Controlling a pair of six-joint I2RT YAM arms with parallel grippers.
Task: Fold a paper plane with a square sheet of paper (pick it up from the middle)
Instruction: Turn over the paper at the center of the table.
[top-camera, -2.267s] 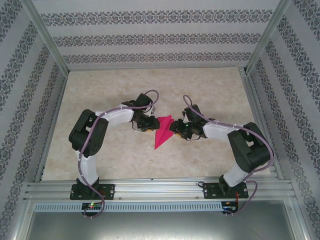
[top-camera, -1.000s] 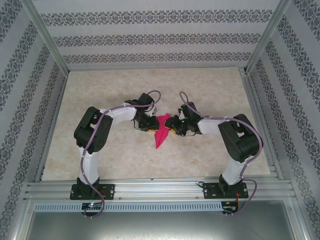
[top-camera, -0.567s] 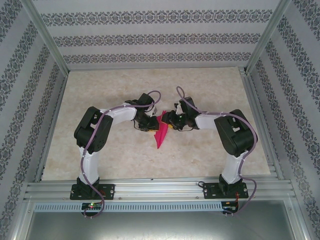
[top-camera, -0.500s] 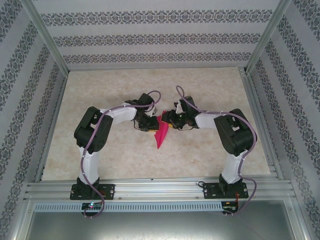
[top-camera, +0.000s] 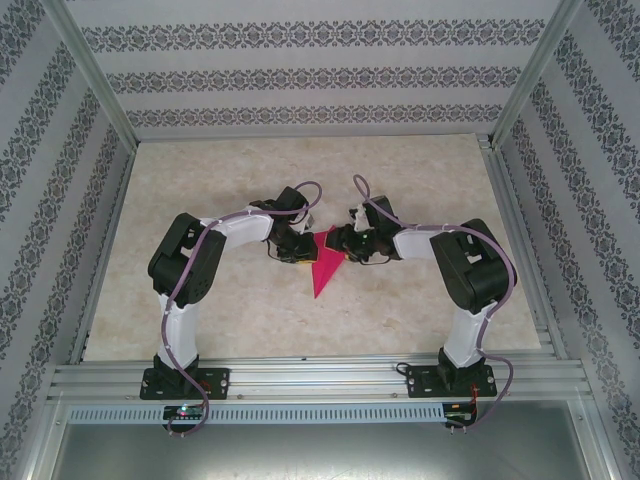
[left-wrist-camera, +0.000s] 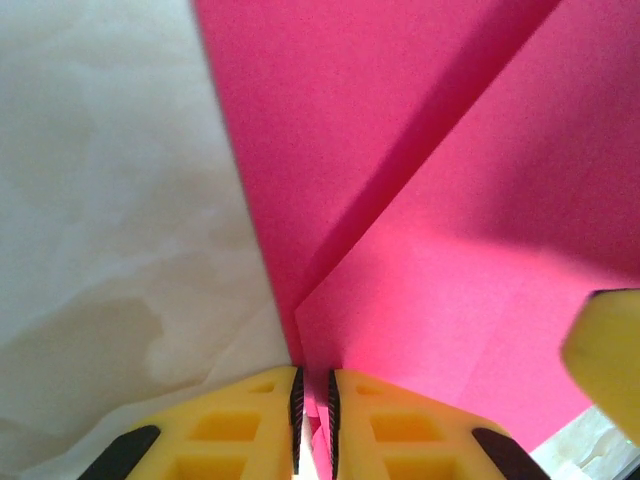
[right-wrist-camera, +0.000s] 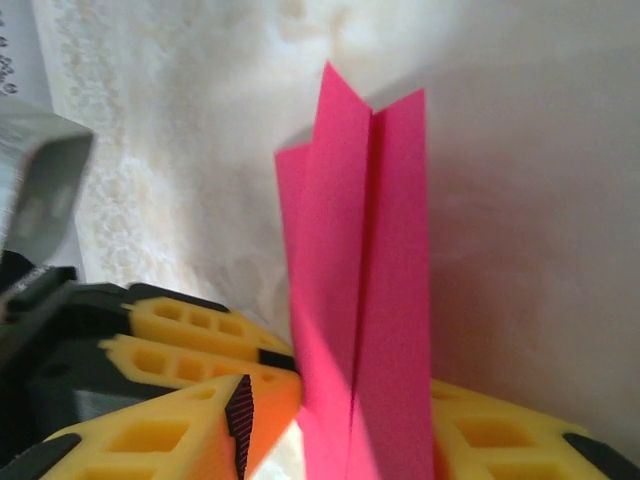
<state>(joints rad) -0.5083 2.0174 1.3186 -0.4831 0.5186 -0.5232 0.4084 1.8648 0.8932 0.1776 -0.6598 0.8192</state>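
The paper plane (top-camera: 324, 268) is a magenta-pink folded dart lying mid-table, its sharp point toward the near left. My left gripper (top-camera: 301, 250) is at its far left edge. In the left wrist view the gripper (left-wrist-camera: 312, 388) is shut on a thin pink edge of the plane (left-wrist-camera: 430, 250). My right gripper (top-camera: 337, 243) is at the plane's far end from the right. In the right wrist view the folded plane (right-wrist-camera: 365, 260) stands up between that gripper's (right-wrist-camera: 367, 388) spread yellow fingers (right-wrist-camera: 200, 430), with a gap beside the left pad.
The pale marbled table (top-camera: 250, 180) is walled by patterned panels, with aluminium rails (top-camera: 300, 380) along the near edge. Both arms bend inward and their wrists nearly meet at the middle. The left gripper's fingers (right-wrist-camera: 180, 335) lie close beside the right one's.
My right arm has swung left and farther in, bringing its gripper onto the plane's far end. The plane has shifted slightly and lies flatter. The left gripper has closed a little on its edge.
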